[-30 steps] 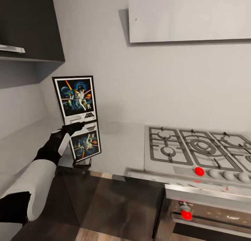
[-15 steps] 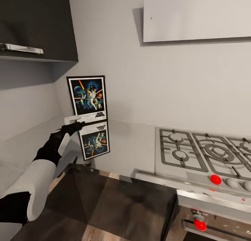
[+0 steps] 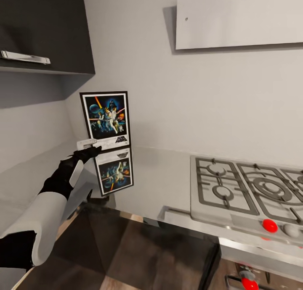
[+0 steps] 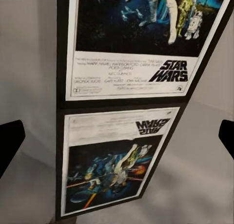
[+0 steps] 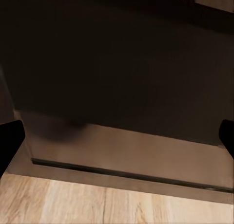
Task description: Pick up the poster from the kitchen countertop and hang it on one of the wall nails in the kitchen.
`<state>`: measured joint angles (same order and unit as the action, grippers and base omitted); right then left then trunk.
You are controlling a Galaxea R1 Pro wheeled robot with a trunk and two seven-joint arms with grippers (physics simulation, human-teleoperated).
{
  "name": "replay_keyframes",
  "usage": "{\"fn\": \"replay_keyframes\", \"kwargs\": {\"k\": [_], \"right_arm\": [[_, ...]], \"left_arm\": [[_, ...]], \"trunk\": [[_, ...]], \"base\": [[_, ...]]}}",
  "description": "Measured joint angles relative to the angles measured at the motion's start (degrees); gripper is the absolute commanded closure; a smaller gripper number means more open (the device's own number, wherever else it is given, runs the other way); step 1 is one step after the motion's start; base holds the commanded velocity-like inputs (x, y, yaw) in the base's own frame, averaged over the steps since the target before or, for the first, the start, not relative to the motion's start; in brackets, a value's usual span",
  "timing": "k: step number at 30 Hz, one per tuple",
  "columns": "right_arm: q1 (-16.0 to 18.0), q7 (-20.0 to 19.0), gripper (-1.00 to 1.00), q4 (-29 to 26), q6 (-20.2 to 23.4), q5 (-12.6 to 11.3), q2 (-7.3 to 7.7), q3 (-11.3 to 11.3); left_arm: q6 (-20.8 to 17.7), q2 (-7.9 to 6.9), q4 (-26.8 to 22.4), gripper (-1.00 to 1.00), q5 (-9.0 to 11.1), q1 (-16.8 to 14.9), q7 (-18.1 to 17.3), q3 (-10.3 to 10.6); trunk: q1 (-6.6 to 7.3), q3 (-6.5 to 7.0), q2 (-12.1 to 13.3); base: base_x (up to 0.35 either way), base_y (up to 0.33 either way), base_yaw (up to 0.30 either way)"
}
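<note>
I see the poster (image 3: 105,120) standing upright on the glossy countertop (image 3: 160,176), leaning against the wall; a nail (image 3: 186,19) sits high above.

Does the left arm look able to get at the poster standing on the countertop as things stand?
Probably yes. The left gripper hangs by the lower left corner of the poster, which stands against the wall on the countertop, with nothing between them.

Steel gas hob (image 3: 248,193) w/ red knob (image 3: 269,225); dark upper cabinet (image 3: 42,29); pale wall panel (image 3: 240,17); wood floor (image 5: 97,204).
</note>
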<state>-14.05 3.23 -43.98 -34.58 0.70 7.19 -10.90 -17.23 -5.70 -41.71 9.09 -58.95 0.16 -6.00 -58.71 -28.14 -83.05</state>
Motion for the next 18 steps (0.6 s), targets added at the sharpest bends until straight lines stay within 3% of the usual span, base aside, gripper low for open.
{"fn": "replay_keyframes", "kwargs": {"k": [11, 17, 18], "right_arm": [[0.00, -0.15, -1.00, 1.33, 0.04, -0.03, 0.10, -0.14], [0.02, -0.17, -1.00, 1.56, 0.04, -0.08, 0.01, -0.09], [0.30, -0.16, -1.00, 5.19, 0.24, -0.10, 0.00, -0.16]], "left_arm": [[0.03, -0.68, -0.04, -1.00, -0.01, 0.00, 0.00, -0.07], [-0.03, -2.58, -0.12, -1.00, 0.03, 0.00, -0.12, -0.17], [-0.11, -4.73, -0.44, -1.00, 0.06, -0.01, -0.21, -0.25]], "trunk": [[-0.01, 0.00, 0.00], [-0.01, 0.00, 0.00], [-0.01, 0.00, 0.00]], "base": [[0.021, 0.000, 0.000], [0.001, 0.000, 0.000], [0.000, 0.000, 0.000]]}}
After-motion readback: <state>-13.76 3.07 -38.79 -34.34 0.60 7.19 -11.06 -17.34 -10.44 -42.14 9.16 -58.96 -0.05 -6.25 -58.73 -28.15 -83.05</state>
